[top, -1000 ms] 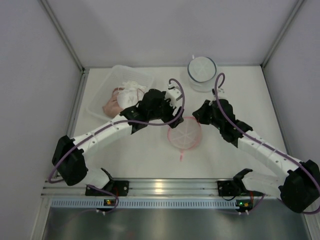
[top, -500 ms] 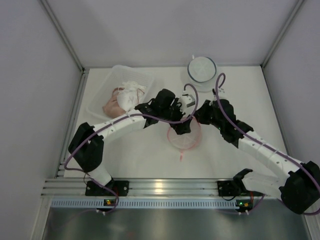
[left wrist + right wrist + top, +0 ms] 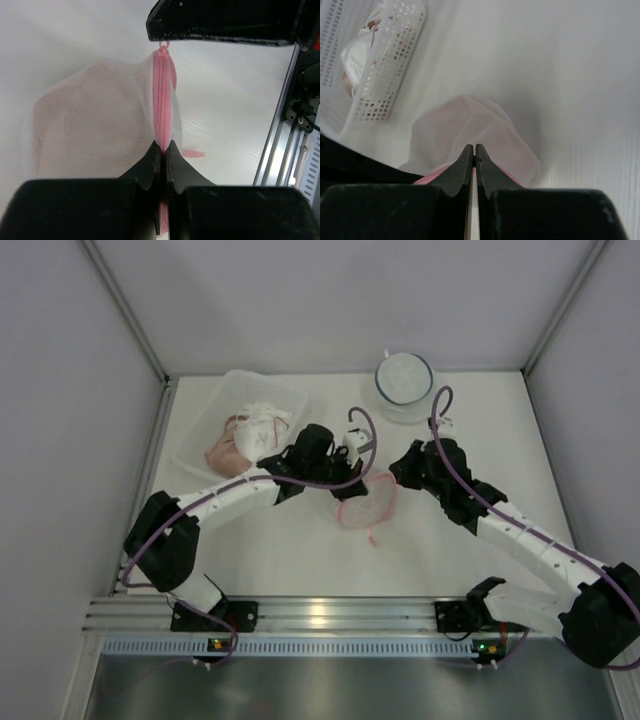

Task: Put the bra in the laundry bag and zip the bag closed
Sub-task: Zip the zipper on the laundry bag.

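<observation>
The laundry bag (image 3: 368, 502) is white mesh with a pink zipper (image 3: 162, 95), and it is bunched up off the table between the two arms. My left gripper (image 3: 163, 145) is shut on the zipper band at the bag's back left edge. My right gripper (image 3: 474, 147) is shut at the opposite end of the zipper, which runs taut up to it; the bag (image 3: 470, 130) hangs just beyond its tips. A pink tab (image 3: 372, 536) dangles below the bag. The bra (image 3: 255, 428), pale white and pink, lies in the basket at the back left.
A white perforated basket (image 3: 225, 400) holds the garments at the back left. A round white container with a dark rim (image 3: 405, 380) stands at the back centre. Aluminium rails (image 3: 320, 615) run along the near edge.
My left arm came down a little over the bag and its jaws closed on the zipper band. The bag went from hanging round from my right gripper to folded.
</observation>
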`<action>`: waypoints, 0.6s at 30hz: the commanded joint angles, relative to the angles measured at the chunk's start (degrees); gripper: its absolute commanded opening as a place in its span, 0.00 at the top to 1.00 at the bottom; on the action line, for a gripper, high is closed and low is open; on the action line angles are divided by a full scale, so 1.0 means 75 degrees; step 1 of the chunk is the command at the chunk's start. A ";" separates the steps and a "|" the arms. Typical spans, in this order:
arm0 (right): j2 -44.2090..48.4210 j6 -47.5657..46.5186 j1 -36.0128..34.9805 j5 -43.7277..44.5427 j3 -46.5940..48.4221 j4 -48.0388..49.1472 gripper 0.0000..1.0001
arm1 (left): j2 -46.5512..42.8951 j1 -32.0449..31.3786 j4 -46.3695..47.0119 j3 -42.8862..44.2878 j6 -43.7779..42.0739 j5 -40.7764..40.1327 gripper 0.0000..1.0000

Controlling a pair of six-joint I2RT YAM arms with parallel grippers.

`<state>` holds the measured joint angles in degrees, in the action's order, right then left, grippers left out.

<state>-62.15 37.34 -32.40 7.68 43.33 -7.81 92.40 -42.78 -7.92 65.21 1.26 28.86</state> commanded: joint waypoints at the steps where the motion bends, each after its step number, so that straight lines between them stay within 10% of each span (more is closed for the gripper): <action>1: 0.0119 -0.0034 0.0020 0.1106 0.0422 -0.0177 1.00 | -0.1545 0.0103 0.1873 -0.1109 0.0885 -0.0238 1.00; 18: -0.0187 0.0272 0.0043 0.0781 0.0012 -0.0423 1.00 | -0.4879 0.0091 0.4666 -0.4792 0.2950 -0.2549 0.95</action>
<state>-63.81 41.17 -33.28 7.64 43.92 -9.78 58.46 -42.48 19.64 29.80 21.39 11.57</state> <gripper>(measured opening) 0.009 0.050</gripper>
